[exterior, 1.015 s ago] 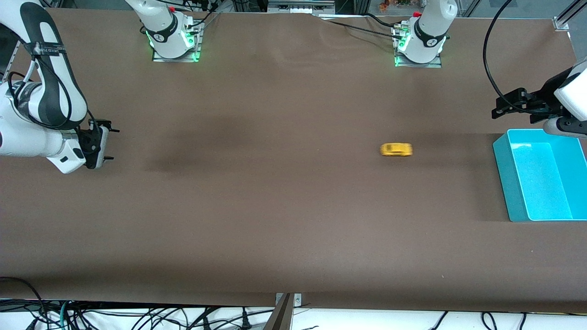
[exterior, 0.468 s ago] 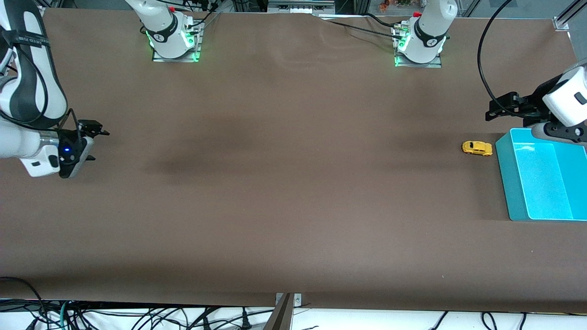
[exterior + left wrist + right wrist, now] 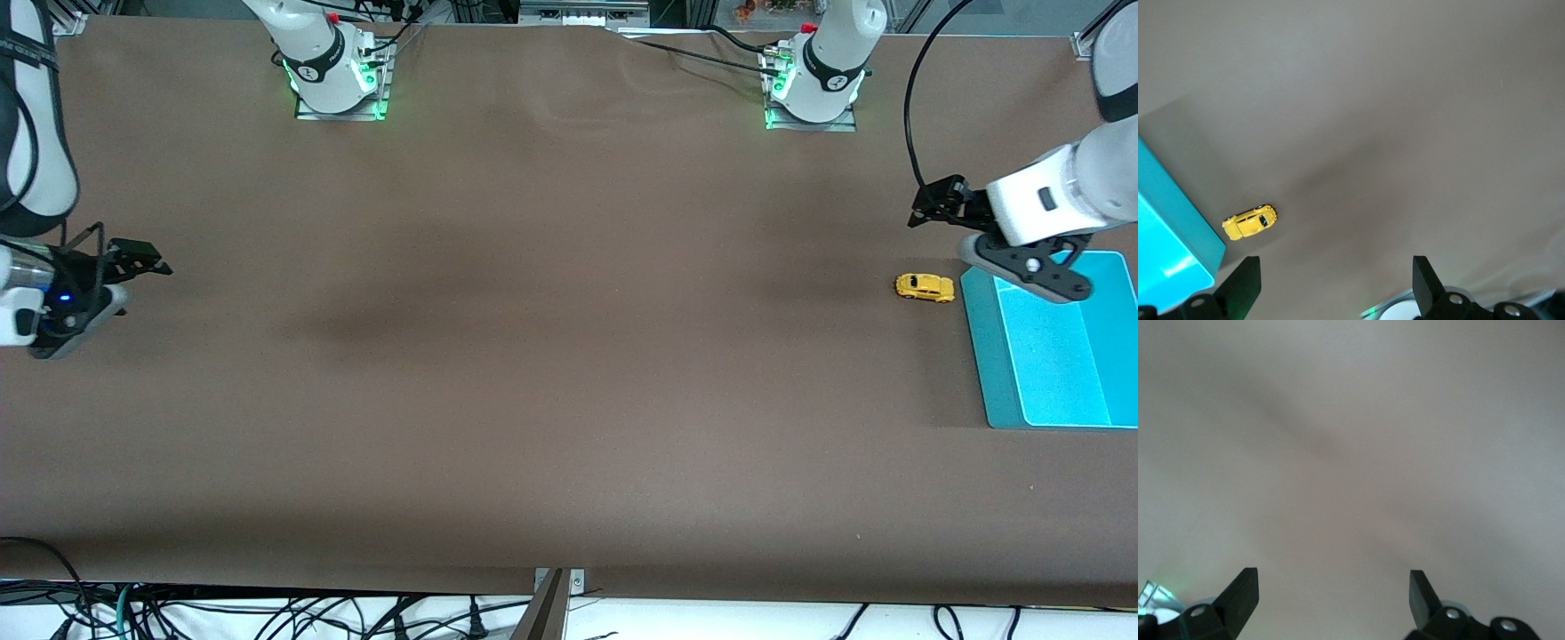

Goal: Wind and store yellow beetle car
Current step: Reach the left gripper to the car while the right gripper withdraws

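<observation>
Yellow beetle car point(image 3: 925, 287) sat on the worktop point(image 3: 551, 373) just beside the turquoise bin point(image 3: 987, 356) — long axis toward it. Left claw point(image 3: 929, 206) released, close by; right claw point(image 3: 133, 262) released, waiting well apart.

Yellow beetle car point(image 3: 925, 287), dark windows; turquoise bin point(image 3: 978, 356); plain brown table point(image 3: 551, 373).
</observation>
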Robot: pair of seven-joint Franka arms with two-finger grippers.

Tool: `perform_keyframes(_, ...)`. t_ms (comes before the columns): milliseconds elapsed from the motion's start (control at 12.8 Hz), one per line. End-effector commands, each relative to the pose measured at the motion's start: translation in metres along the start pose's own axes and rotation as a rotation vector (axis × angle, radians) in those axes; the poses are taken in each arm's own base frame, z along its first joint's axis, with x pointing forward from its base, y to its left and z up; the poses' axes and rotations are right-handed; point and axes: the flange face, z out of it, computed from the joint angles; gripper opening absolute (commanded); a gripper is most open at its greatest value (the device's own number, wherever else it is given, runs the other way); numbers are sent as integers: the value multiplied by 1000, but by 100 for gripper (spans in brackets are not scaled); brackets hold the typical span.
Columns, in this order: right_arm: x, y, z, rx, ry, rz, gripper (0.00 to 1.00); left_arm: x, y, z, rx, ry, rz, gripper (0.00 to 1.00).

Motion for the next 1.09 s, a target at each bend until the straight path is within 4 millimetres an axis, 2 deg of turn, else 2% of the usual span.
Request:
perform_keyframes(0, 10, -12, -47, -62, 24, 226, 100, -3, -3, 30, 8, -39, 210, 100)
perform_keyframes(156, 14, -31, -61, -67, 19, 330, 100, -3, -9, 58, 27, -56, 426, 100)
perform_keyframes(234, 11, -43, -82, -95, 57, 402, 100, -4, -12, 74, 32, -72, 519, 100)
perform_keyframes(312, 13, -57, -94, -106, 70, 433, 100, -8, -16, 94, 31, -93, 595, 100)
perform_keyframes(390, 20, -91, -110, -133, 86, 447, 100, -14, -18, 109, 51, -96, 651, 100)
perform_keyframes(468, 14, -97, -102, -136, 68, 543, 100, -21, -17, 129, 68, -87, 694, 100)
perform_keyframes(625, -11, -102, -121, -117, 116, 597, 100, -32, -13, 166, 119, -50, 813, 100)
perform_keyframes(703, -31, -103, -134, -75, 154, 633, 100, -38, -18, 182, 138, -41, 883, 100)
perform_keyframes(781, -54, -102, -150, -78, 198, 661, 100, -46, -32, 195, 151, -26, 942, 100)
perform_keyframes(859, -65, -99, -162, -91, 239, 666, 100, -57, -46, 209, 169, -12, 1001, 100)
perform_keyframes(1015, -69, -100, -172, -103, 274, 671, 100, -75, -64, 235, 203, 8, 1107, 100)
